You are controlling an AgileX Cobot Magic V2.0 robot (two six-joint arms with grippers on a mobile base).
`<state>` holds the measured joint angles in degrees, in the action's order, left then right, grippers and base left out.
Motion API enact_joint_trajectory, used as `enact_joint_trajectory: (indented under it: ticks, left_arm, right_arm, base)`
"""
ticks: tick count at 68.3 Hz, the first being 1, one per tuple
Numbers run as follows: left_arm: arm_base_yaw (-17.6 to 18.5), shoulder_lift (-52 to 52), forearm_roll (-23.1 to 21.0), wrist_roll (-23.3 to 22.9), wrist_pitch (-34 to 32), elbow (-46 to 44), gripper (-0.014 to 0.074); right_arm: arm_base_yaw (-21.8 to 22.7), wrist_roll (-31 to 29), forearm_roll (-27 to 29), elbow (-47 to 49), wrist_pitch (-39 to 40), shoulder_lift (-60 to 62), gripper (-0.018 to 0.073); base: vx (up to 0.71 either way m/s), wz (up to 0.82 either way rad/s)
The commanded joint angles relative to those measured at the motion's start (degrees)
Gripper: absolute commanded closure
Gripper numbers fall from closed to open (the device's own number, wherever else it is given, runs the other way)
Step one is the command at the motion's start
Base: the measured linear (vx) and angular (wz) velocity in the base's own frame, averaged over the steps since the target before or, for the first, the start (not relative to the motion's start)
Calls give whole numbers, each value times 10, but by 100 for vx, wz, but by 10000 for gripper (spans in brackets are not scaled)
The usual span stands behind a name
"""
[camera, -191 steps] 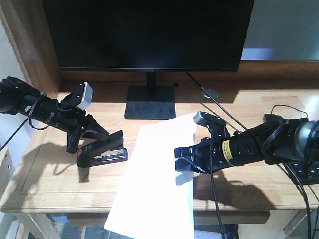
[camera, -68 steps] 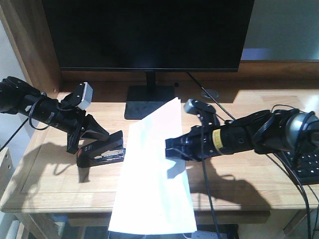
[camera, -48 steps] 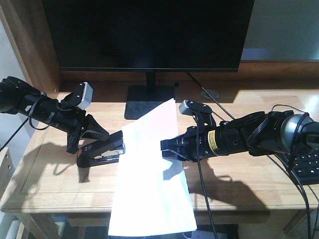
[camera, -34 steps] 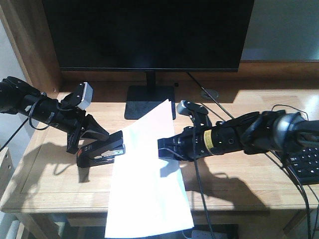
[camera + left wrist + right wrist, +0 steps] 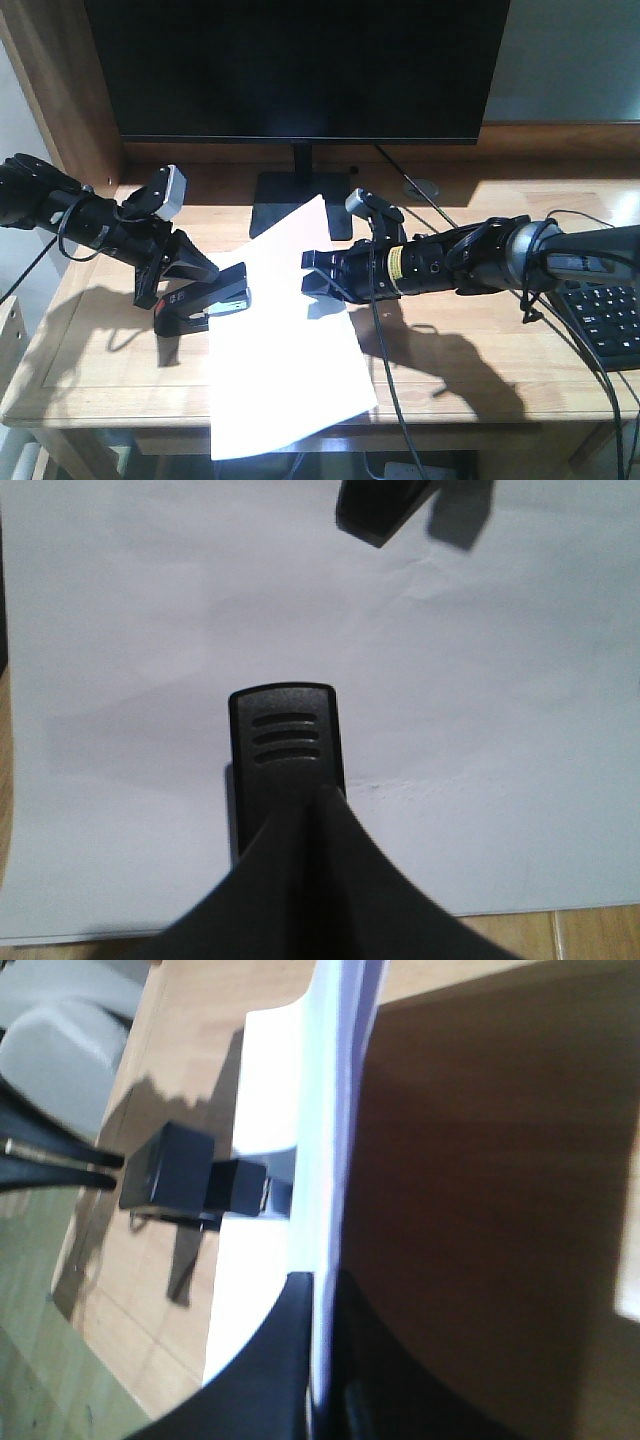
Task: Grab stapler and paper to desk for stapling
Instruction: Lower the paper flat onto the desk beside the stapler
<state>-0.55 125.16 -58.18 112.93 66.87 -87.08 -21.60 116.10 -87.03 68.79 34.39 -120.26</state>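
We see the left gripper (image 5: 188, 262) clamped on the black stapler (image 5: 205, 303), whose nose reaches over the left edge of the paper (image 5: 290, 350) — the left wrist view shows its ribbed tip above the white sheet. The right gripper (image 5: 318, 276) pinches the paper's right edge, fingers closed on it. The sheet lies across the light-wood desk (image 5: 480, 370), its near end overhanging the front rim.
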Motion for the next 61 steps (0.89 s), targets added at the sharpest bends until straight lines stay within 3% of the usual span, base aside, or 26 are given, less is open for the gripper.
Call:
enact_joint_trajectory:
  ticks: [1,17,26,49,61]
  left_arm:
    - [3,-34,-31,-2,22,-14,603]
    - [3,-34,-31,-2,22,-14,603]
    - [3,-34,-31,-2,22,-14,603]
    - [3,-34,-31,-2,22,-14,603]
    - [3,-34,-31,-2,22,-14,603]
  right_arm:
    - [0,-25,57,19,9,20,561]
    - [0,-114,184,19,-6,9,561]
    - [0,-157,224,19,-3,3,561]
    - [0,-155,190,19,2,-26,557]
    - [0,-160,174,19,-1,-27,471]
  base:
    - [0,0]
    - [0,0]
    - [0,0]
    - [0,0]
    - [0,0]
